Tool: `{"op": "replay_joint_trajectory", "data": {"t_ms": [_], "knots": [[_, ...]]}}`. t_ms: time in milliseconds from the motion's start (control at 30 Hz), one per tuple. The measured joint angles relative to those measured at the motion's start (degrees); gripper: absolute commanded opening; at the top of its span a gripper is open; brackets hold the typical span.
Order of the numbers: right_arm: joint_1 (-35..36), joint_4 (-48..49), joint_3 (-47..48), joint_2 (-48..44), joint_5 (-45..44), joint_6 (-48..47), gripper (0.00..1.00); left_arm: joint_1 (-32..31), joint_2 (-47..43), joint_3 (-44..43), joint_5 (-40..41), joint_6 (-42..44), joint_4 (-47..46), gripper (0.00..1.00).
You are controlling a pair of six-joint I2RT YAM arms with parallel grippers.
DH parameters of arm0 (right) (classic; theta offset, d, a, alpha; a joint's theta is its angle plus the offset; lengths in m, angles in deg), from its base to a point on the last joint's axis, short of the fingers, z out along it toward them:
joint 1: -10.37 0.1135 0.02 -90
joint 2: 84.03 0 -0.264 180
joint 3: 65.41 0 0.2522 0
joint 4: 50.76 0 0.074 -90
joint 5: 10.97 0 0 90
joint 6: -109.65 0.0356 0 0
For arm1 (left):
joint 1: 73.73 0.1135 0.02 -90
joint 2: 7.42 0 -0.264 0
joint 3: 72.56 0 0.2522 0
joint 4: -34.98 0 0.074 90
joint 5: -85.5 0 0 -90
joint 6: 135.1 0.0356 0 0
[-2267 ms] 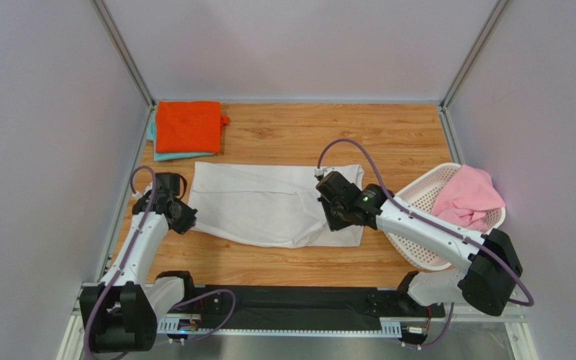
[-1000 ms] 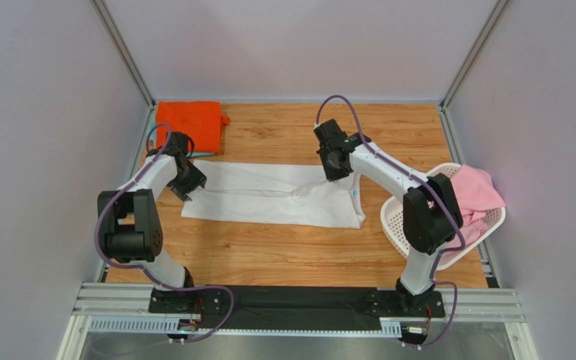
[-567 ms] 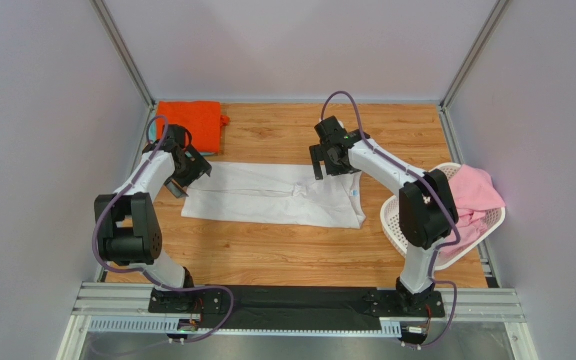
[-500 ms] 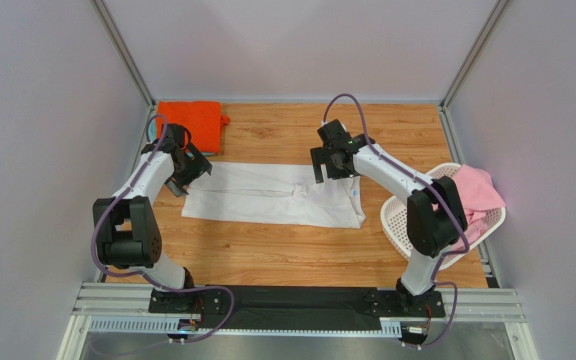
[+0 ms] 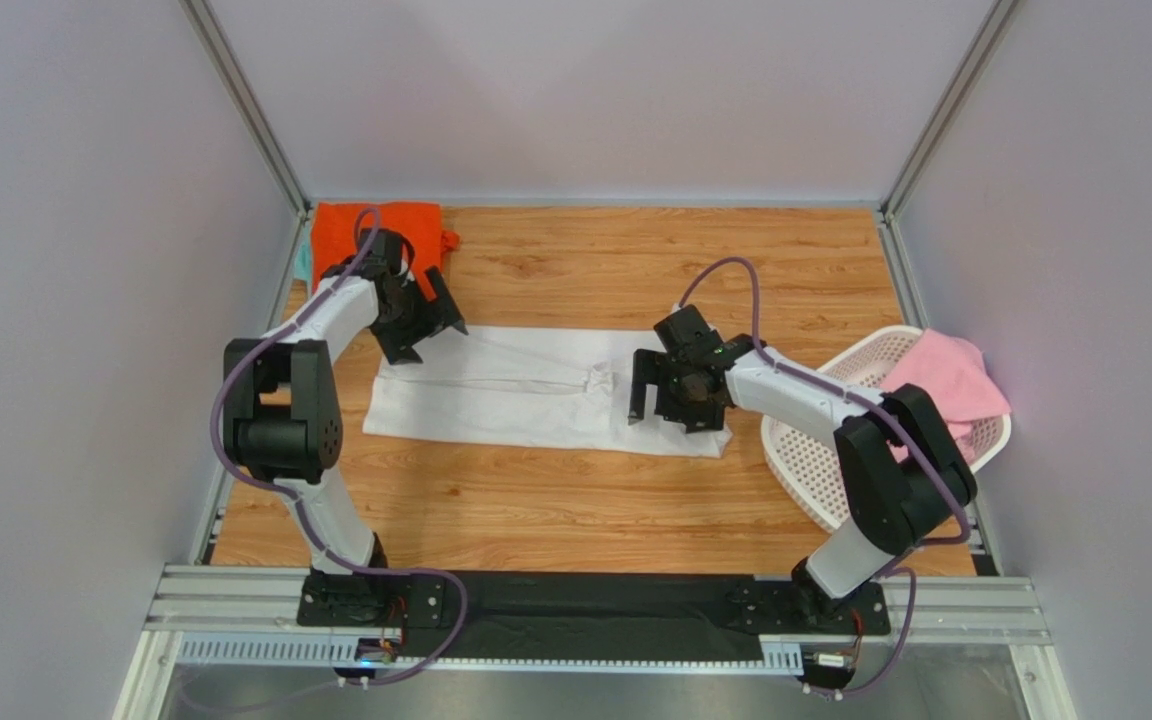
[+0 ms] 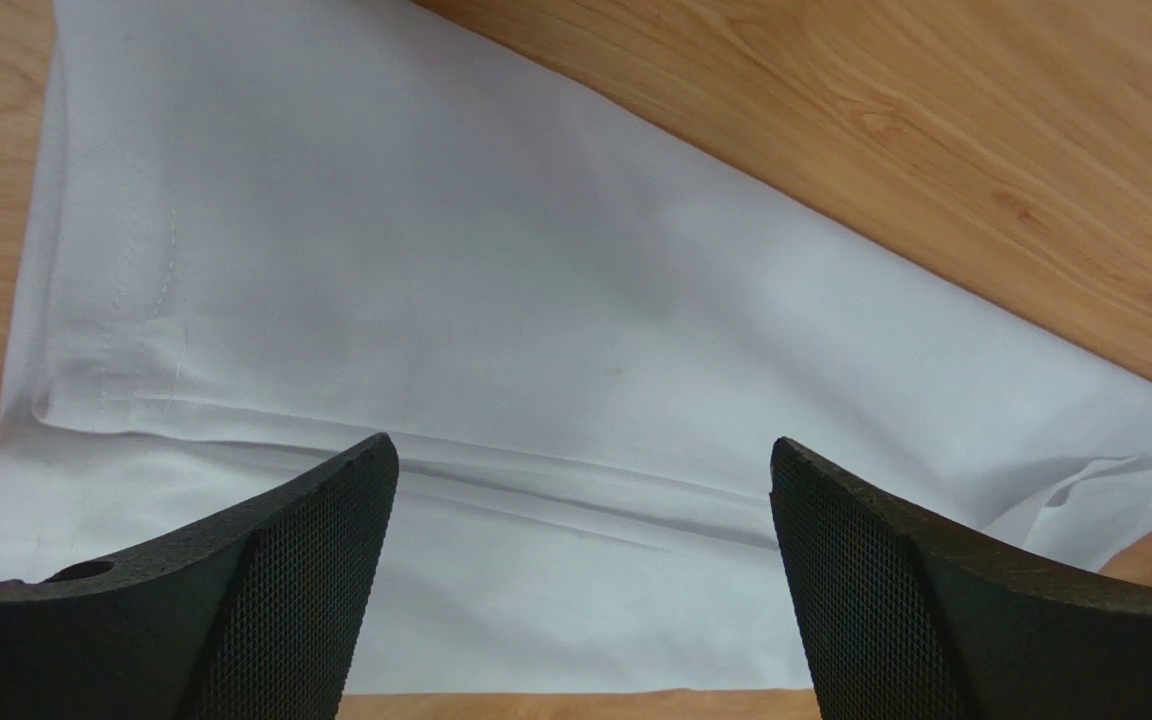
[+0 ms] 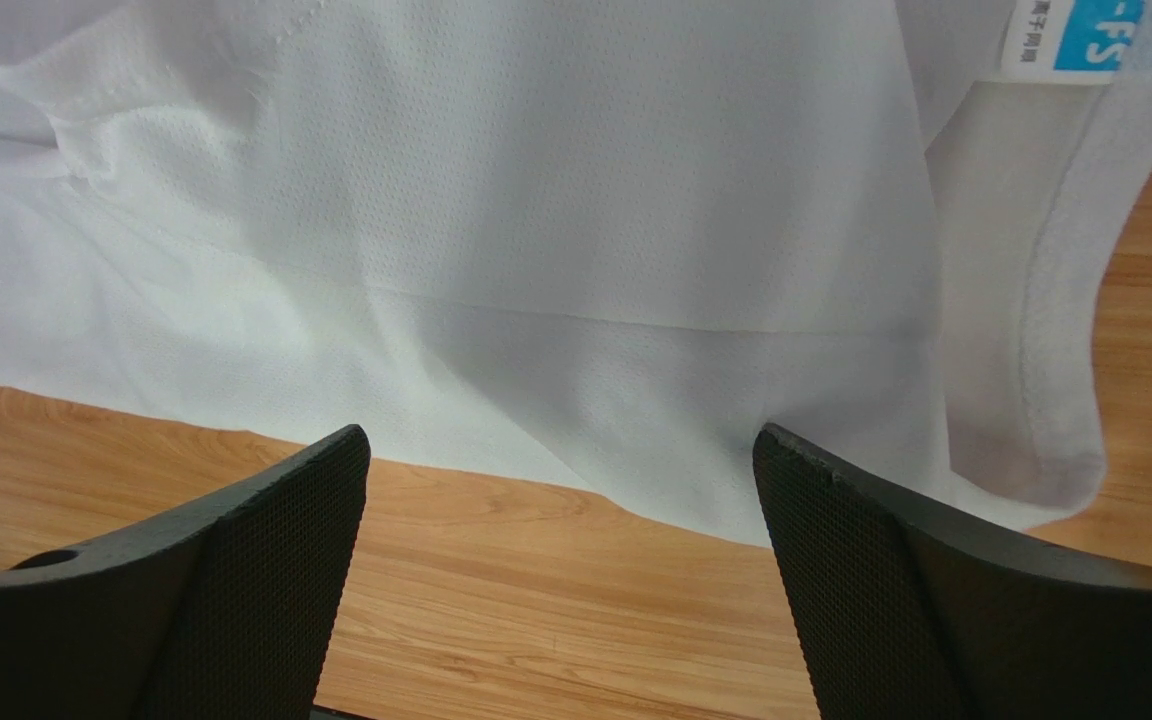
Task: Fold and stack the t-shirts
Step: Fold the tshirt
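On the table (image 5: 567,518) the white tee (image 5: 515,402) lies flat in a long folded band. The basket (image 5: 826,438) at the right holds a pink tee (image 5: 935,383). In the far-left corner an orange tee (image 5: 345,237) lies on a teal one (image 5: 303,264). Both grippers gape wide and hold nothing — the left (image 5: 429,338) over the band's left end, the right (image 5: 665,408) near its blue label (image 7: 1086,38).

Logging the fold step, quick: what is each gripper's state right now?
Left gripper: open, holding nothing, over the white t-shirt.
Right gripper: open, holding nothing, over the same shirt.
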Motion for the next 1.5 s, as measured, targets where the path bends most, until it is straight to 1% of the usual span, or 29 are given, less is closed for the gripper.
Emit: {"op": "replay_joint_trajectory", "data": {"t_ms": [100,267,433,567,867,1100,1300,1500], "knots": [[-0.68,2.25,0.24,2.54,0.57,1.73,1.00,0.00,2.93,0.81,-1.53,0.28,-0.31,1.00],[-3.52,3.34,2.82,6.36,1.11,2.75,1.00,-0.33,3.23,5.49,-3.08,0.17,-1.42,1.00],[-7.56,3.52,7.45,10.47,1.18,2.10,1.00,-1.18,-1.66,12.39,-5.35,-0.02,-6.25,1.00],[-10.12,2.93,12.17,14.10,1.07,0.37,1.00,-4.17,-5.38,17.29,-7.02,-0.76,-8.31,1.00],[-13.57,0.37,28.96,26.12,2.14,-3.76,1.00,-11.61,-14.16,28.76,-12.20,-4.98,-11.96,1.00],[-13.70,-3.87,47.12,37.66,5.07,-5.16,1.00,-18.84,-20.59,36.39,-14.75,-12.20,-15.50,1.00],[-13.29,-5.42,58.86,44.96,9.42,-4.79,1.00,-27.89,-24.72,40.46,-13.38,-20.06,-17.31,1.00],[-11.78,-4.81,69.88,52.13,14.32,-3.10,1.00,-34.67,-25.35,41.77,-10.69,-27.67,-20.55,1.00]]}}
